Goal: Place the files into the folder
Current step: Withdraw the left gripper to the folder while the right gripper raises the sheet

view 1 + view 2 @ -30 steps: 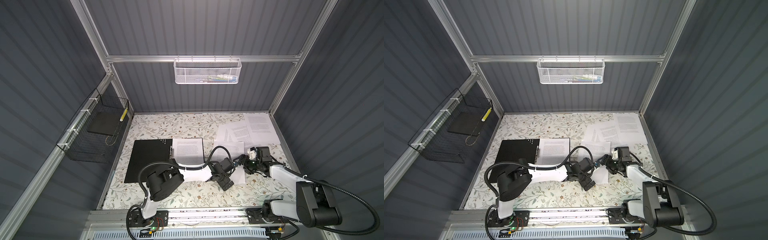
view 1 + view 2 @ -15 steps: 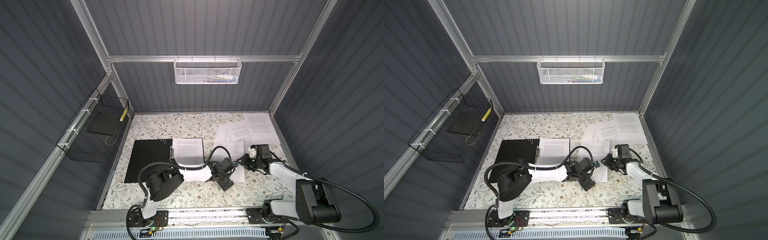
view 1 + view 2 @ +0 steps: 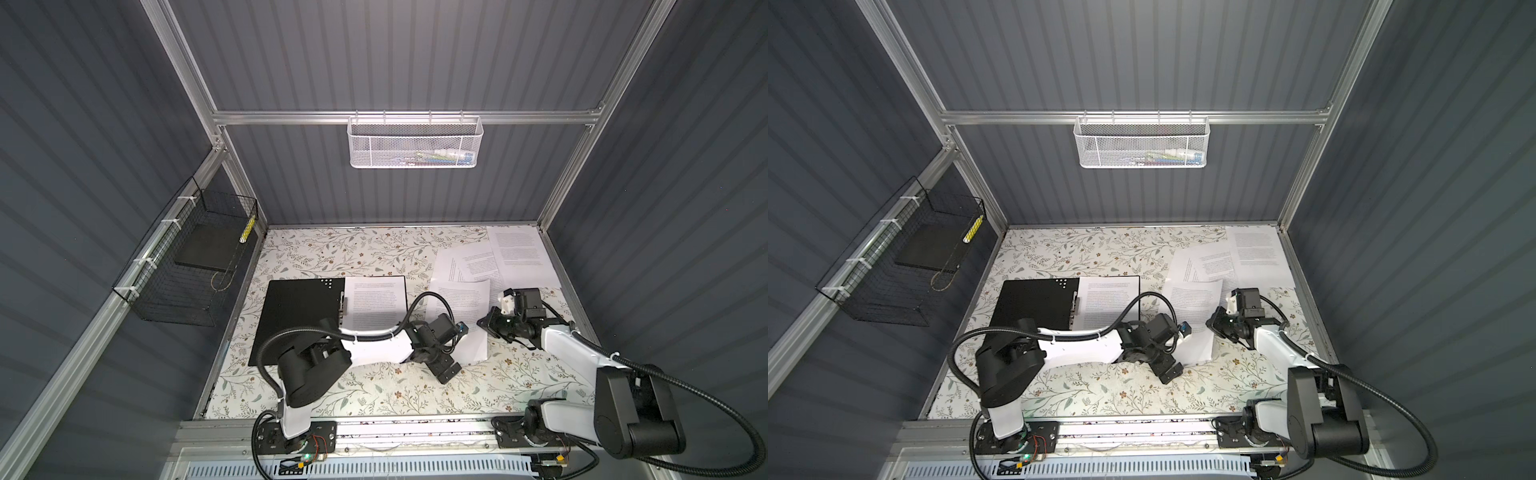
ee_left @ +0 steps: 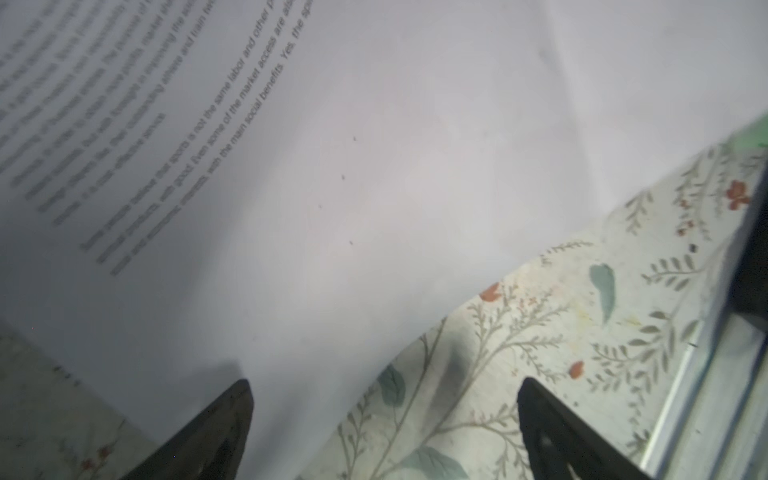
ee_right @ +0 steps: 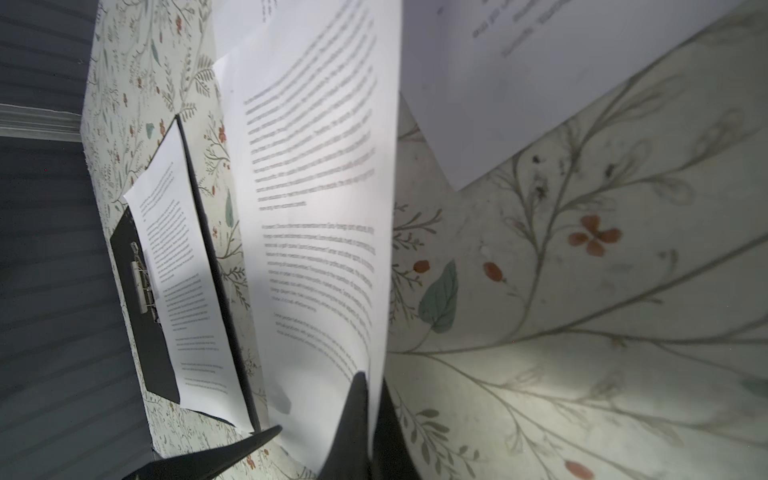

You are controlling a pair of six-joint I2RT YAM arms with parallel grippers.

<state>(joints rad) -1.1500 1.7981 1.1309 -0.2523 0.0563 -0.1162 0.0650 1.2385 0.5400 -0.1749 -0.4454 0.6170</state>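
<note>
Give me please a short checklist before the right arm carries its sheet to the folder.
1. The right claw is shut on the sheet edge: ok.
2. Only one sheet is pinched: cannot tell.
3. The left claw is open and empty: ok.
4. The left claw is clear of the sheet: not ok, it hangs over a corner.
5. The folder lies open, with one filed page inside: ok.

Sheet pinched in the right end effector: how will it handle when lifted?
Likely floppy: the sheet bows upward at the edge pinched by the right end effector. Probably light, a single thin page. Its far end may drag on the table.
</note>
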